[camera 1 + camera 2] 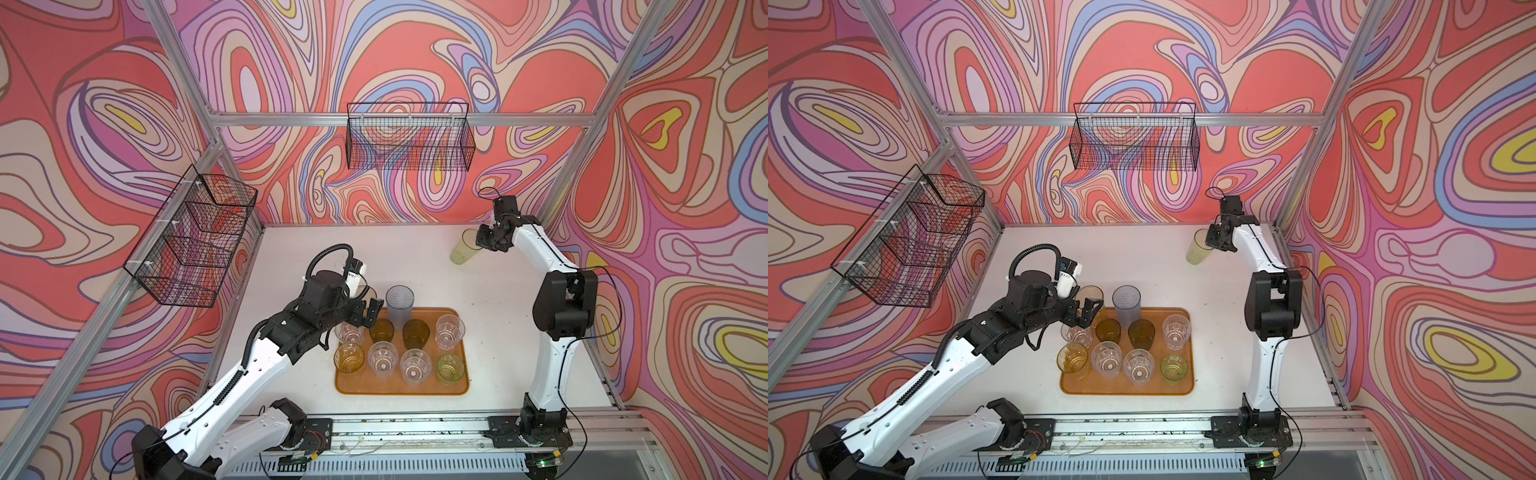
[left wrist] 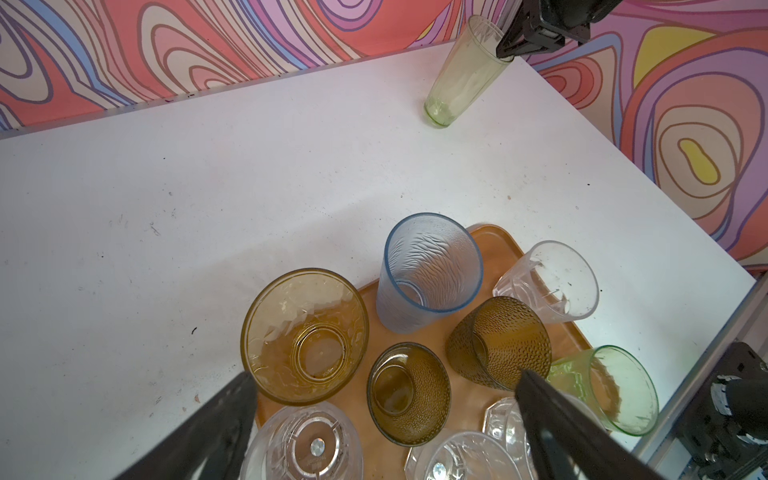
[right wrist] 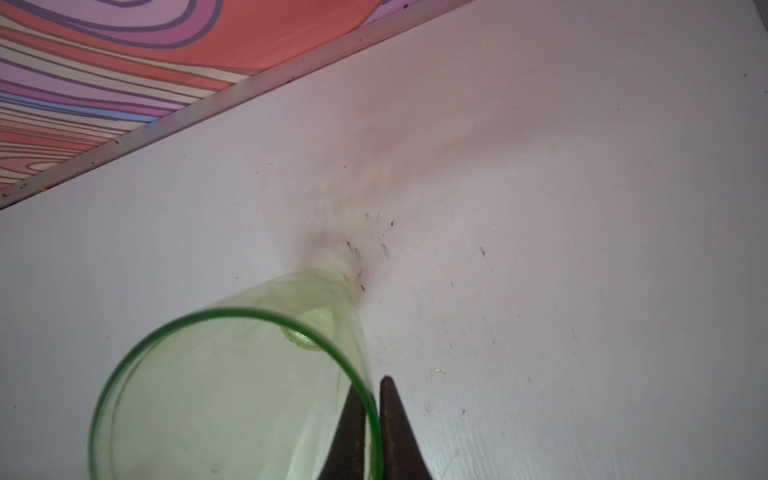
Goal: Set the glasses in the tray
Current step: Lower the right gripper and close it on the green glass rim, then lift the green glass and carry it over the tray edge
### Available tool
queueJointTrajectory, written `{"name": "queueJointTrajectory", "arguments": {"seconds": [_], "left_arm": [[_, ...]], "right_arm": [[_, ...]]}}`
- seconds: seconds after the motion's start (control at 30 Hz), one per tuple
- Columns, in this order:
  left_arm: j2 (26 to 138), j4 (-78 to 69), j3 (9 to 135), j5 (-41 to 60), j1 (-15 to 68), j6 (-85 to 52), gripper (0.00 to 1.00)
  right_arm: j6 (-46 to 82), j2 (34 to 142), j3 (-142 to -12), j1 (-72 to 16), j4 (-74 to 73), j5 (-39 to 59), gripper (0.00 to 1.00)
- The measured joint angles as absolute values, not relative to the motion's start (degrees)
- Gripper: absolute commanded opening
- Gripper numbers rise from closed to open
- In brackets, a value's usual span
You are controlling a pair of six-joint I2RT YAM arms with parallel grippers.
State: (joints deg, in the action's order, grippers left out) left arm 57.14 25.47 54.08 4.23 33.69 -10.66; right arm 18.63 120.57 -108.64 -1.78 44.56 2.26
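The orange-brown tray (image 1: 399, 390) (image 1: 1125, 390) (image 2: 490, 245) lies front centre and holds several short glasses, clear, amber, olive and green. A tall grey-blue glass (image 1: 400, 307) (image 2: 428, 274) stands at its back edge. A tall yellow glass (image 1: 1089, 293) (image 2: 305, 336) stands at its back left corner. My left gripper (image 1: 368, 309) (image 1: 1086, 311) (image 2: 384, 376) hangs open over that corner, holding nothing. At the back right, a tall yellow-green glass (image 1: 463, 247) (image 1: 1198, 248) (image 2: 461, 75) (image 3: 232, 386) rests its base on the white table. My right gripper (image 1: 478, 245) (image 1: 1209, 244) (image 3: 374, 386) is shut on its rim, one finger inside.
Two black wire baskets hang on the walls, one on the left wall (image 1: 195, 237) and one on the back wall (image 1: 409, 137). Patterned walls and aluminium posts close in the table at the back and both sides. A rail (image 1: 415, 432) runs along the front.
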Motion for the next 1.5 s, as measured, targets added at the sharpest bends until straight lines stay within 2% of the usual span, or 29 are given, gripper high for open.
{"name": "queueJointTrajectory", "arguments": {"seconds": [0.03,0.43,0.63,0.97,1.17,1.5], "left_arm": [[57.1,25.5,54.1,4.1,33.7,-10.7,1.0],[59.0,26.0,54.2,2.9,33.7,-10.7,1.0],[59.3,28.2,55.6,2.9,33.7,-11.5,1.0],[60.0,33.0,60.8,5.7,33.7,-22.1,1.0],[60.0,34.7,60.9,9.3,33.7,-26.8,1.0],[57.4,37.7,60.9,9.8,33.7,-28.8,1.0]], "right_arm": [[18.6,120.6,-108.6,-1.8,44.6,2.5,0.0],[18.6,119.0,-105.7,-1.8,43.7,5.5,0.0],[18.8,113.6,-102.3,-1.8,43.1,6.1,0.0],[19.3,103.0,-95.5,-2.7,41.6,6.9,0.0],[18.9,99.9,-93.7,-7.9,43.4,3.3,0.0],[18.0,95.8,-93.3,-18.9,48.3,-2.1,0.0]]}}
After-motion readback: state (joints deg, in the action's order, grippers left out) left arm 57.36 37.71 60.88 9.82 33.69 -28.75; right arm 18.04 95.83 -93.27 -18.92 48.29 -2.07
